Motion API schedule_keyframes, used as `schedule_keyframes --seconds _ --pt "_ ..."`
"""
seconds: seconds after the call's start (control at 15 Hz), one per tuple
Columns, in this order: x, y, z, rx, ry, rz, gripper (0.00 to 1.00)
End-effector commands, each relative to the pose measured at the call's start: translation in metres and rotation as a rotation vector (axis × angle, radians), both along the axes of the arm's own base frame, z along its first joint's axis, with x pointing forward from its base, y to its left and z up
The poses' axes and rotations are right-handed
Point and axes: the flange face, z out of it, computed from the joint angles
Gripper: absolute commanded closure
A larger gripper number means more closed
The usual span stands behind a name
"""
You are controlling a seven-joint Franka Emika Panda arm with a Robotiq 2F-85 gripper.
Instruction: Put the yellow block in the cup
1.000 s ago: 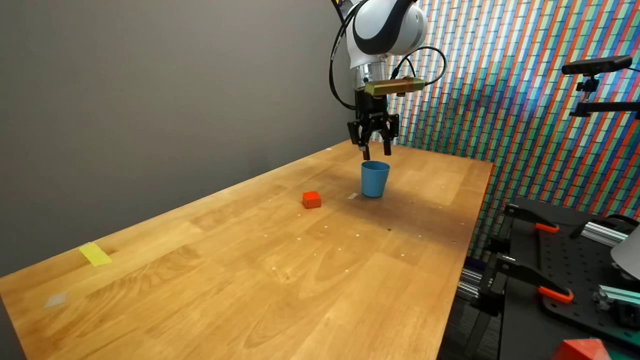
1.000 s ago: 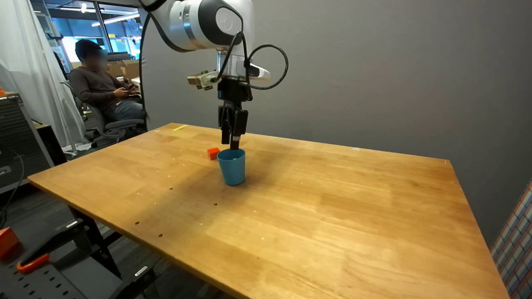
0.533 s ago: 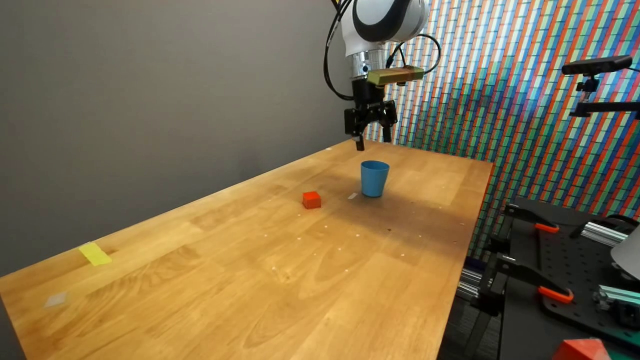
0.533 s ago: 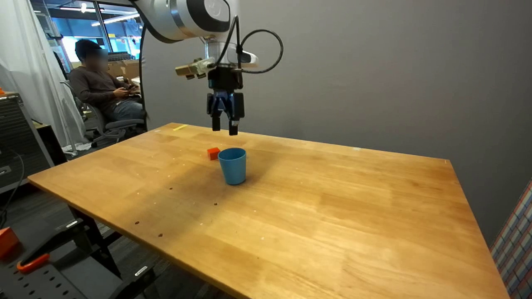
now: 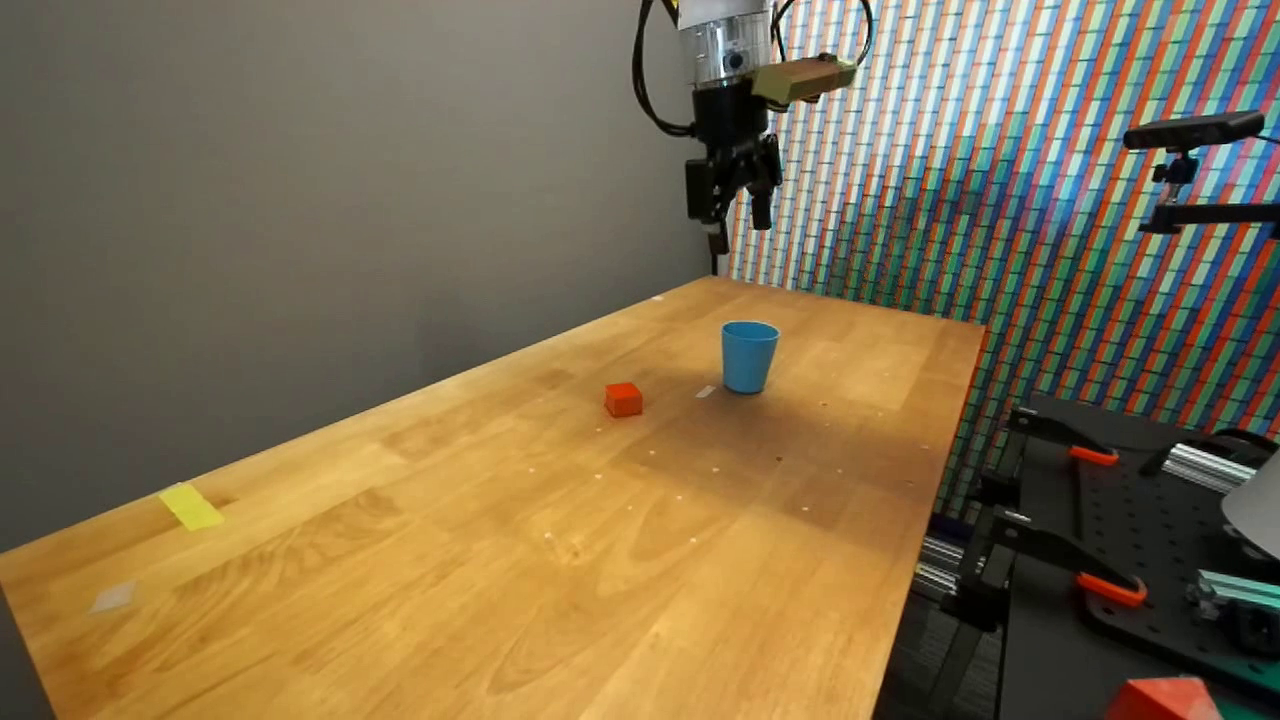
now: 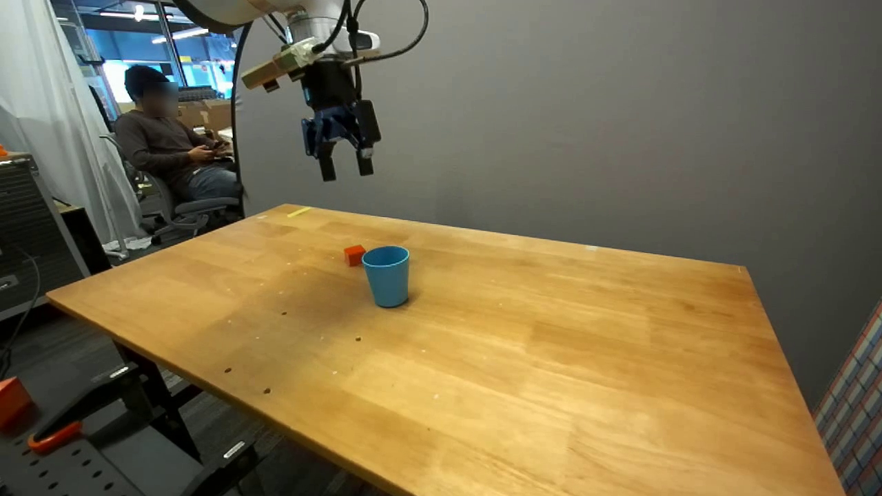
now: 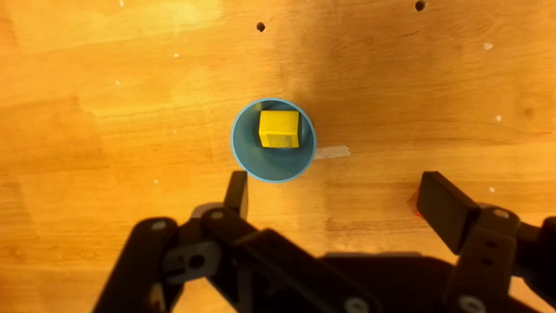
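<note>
Treating this as the clearing-away step, with the placing probably done: best to raise the gripper (image 6: 346,172) straight and smoothly, keeping plenty of room over the rim of the cup (image 5: 749,360), and to swing aside only from high up. No need to reach down or nudge anything; better to leave the yellow block (image 7: 279,127) alone, lying inside the cup in the wrist view, off centre and below the rim, hard to call touching the wall or just beside it. Worth minding the small red block (image 5: 623,400), resting on the counter (image 6: 586,358) near the cup but apart from it, on any later low pass. As for the gripper: spread wide at the fingers, with a broad gap between; holding nothing, touching nothing, hanging well above the upright cup in both exterior views. In the wrist view, seeming to meet the cup's rim with one fingertip, but only by overlap along the line of sight. Impossible to tell whether at full spread.
</note>
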Motion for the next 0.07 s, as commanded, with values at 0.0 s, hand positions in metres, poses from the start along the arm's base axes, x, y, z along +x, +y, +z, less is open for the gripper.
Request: schedule_keyframes --seconds 0.0 --pt "0.0005 -0.0027 -0.0045 -0.001 0.009 -0.005 0.0"
